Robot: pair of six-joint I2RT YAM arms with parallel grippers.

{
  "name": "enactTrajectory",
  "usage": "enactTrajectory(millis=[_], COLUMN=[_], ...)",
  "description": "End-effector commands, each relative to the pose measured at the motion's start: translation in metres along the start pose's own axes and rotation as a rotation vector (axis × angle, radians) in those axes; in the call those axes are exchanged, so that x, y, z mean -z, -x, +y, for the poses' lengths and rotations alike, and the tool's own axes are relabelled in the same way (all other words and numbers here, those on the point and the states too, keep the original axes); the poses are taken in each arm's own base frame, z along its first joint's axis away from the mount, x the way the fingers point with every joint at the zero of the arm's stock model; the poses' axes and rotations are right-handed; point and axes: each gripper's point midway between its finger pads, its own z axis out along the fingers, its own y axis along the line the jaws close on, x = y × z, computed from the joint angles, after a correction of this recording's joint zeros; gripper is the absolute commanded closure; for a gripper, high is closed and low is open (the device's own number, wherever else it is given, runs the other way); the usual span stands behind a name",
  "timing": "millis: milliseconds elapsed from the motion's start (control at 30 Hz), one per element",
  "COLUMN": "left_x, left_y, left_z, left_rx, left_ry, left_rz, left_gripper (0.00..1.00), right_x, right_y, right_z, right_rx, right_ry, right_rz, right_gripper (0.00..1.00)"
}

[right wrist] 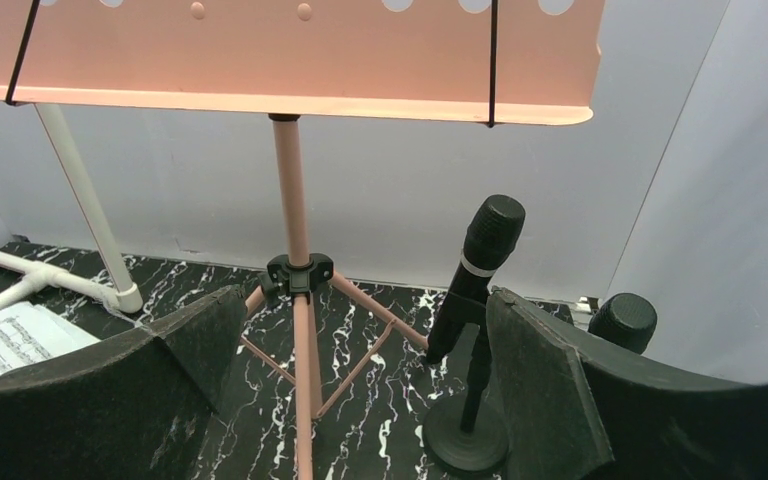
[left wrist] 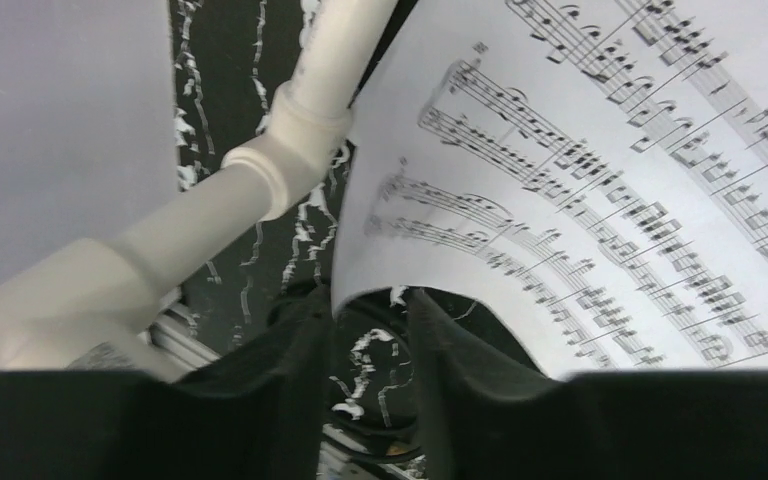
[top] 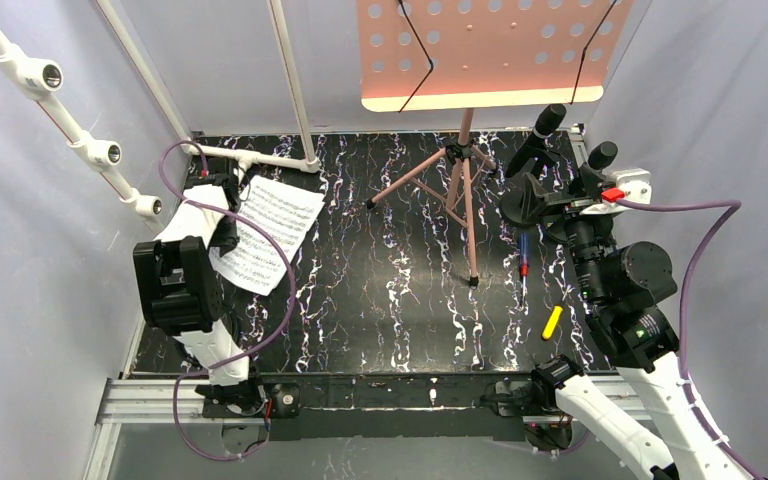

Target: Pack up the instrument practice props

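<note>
The salmon-pink perforated music desk [top: 480,50] stands at the back on thin pink tripod legs [top: 450,190]; the right wrist view shows it too [right wrist: 290,60]. White sheet-music pages [top: 270,230] lie on the floor at the left. My left gripper [top: 232,205] sits at their near left edge. Its jaws stand a little apart, and the paper's edge [left wrist: 580,180] curls over the fingertips [left wrist: 430,320]. Two black microphones [top: 545,125] [top: 600,155] stand at the back right. My right gripper [right wrist: 362,300] is wide open, with one microphone [right wrist: 480,260] on its round base [right wrist: 465,435] just inside the right finger.
A white plastic pipe frame [top: 260,158] runs along the left and back, close to my left gripper [left wrist: 290,150]. A blue-and-red pen [top: 523,255] and a yellow marker [top: 552,322] lie on the black marbled floor at the right. Grey walls close in three sides.
</note>
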Motion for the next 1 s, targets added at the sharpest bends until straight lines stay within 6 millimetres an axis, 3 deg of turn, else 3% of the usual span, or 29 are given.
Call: enactTrajectory(millis=[0, 100, 233, 333, 433, 567, 700, 967], left_x=[0.003, 0.017, 0.039, 0.06, 0.078, 0.08, 0.075, 0.048], left_y=[0.004, 0.012, 0.019, 0.023, 0.023, 0.022, 0.032, 0.062], left_z=[-0.008, -0.01, -0.019, -0.044, -0.082, -0.129, -0.162, -0.195], left_rx=[0.073, 0.093, 0.083, 0.016, -0.127, -0.299, -0.373, -0.392], left_ry=[-0.061, -0.112, -0.19, -0.267, -0.317, -0.354, -0.352, -0.331], left_rz=[-0.022, -0.069, -0.132, -0.198, -0.253, -0.258, -0.264, -0.257], left_gripper=[0.57, 0.42, 0.3, 0.19, 0.12, 0.06, 0.05, 0.05], right_x=[-0.001, -0.002, -0.003, -0.003, -0.001, 0.001, 0.005, 0.013], right_y=[0.011, 0.01, 0.006, 0.005, -0.002, -0.004, -0.004, -0.009], right_z=[0.002, 0.003, 0.006, 0.005, 0.004, 0.003, 0.005, 0.01], right_rx=[-0.019, -0.019, -0.015, -0.014, -0.001, 0.012, 0.027, 0.058], right_ry=[0.009, 0.013, 0.023, 0.018, 0.017, 0.02, 0.04, 0.091], right_rz=[-0.023, -0.018, -0.002, 0.002, 0.037, 0.047, 0.054, 0.089], right_gripper=[0.01, 0.01, 0.01, 0.01, 0.01, 0.01, 0.01, 0.01])
